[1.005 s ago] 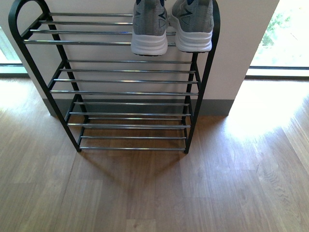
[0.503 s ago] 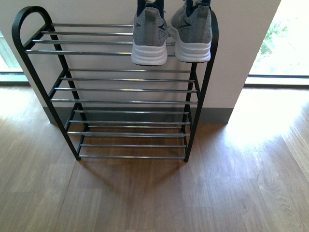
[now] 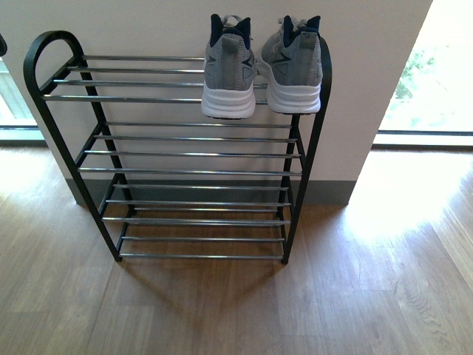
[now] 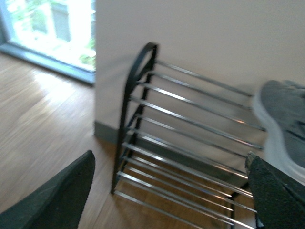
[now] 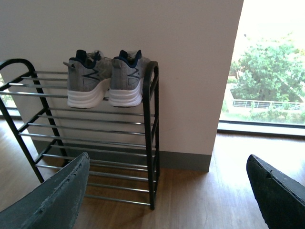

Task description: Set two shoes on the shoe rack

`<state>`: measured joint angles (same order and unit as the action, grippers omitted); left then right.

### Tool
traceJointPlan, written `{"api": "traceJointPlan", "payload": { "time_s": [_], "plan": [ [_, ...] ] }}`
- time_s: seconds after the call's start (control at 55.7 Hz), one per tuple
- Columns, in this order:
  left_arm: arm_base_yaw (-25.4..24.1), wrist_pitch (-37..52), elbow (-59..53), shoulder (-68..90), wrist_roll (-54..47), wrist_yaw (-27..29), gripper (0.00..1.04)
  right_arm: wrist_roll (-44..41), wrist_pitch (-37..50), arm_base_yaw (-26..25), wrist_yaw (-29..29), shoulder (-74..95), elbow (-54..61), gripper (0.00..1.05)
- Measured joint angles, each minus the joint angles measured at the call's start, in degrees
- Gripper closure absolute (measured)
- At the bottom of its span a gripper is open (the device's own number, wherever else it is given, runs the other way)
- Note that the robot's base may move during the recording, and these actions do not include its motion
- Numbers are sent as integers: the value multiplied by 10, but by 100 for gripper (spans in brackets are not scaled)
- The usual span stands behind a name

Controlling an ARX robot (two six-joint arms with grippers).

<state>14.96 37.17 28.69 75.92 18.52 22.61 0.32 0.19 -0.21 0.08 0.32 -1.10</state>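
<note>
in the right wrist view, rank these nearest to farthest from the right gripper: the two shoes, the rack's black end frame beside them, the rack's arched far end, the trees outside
From the right gripper:
1. black end frame of the shoe rack, just ahead.
2. two shoes, top tier, right beside that frame.
3. arched far end, the rack's opposite side.
4. trees, outside the window.

A plain off-white wall point(image 3: 148, 29) fills the middle and ends at a grey baseboard point(image 3: 325, 194) along its foot. The floor point(image 3: 222, 310) is warm brown wood-grain planks. To the right of the wall, a large window point(image 3: 425, 89) lets in strong daylight, which throws a bright patch point(image 3: 392, 185) on the planks. Green trees point(image 5: 269, 71) show outside. A second window point(image 3: 11, 103) stands at the left edge.
</note>
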Motion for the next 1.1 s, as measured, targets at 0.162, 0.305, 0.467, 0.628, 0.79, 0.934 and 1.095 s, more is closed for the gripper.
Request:
{"api": "traceJointPlan", "payload": {
  "time_s": [0.162,0.305,0.467,0.628,0.79,0.934,1.095],
  "plan": [
    [-35,150,-95,-43,-141,-118,47,0,0,0,0,0,0,9],
    [-59,148,-144,-94,-168,-138,72,0,0,0,0,0,0,9],
    [-87,118,-200,-177,-177,-165,104,0,0,0,0,0,0,9],
    [-101,86,-226,-235,-179,-182,104,0,0,0,0,0,0,9],
    [-147,86,-259,-277,-179,-221,104,0,0,0,0,0,0,9],
    [-147,49,-276,-318,-180,-226,104,0,0,0,0,0,0,9],
    [-147,-14,-279,-391,-180,-226,104,0,0,0,0,0,0,9]
  ]
}}
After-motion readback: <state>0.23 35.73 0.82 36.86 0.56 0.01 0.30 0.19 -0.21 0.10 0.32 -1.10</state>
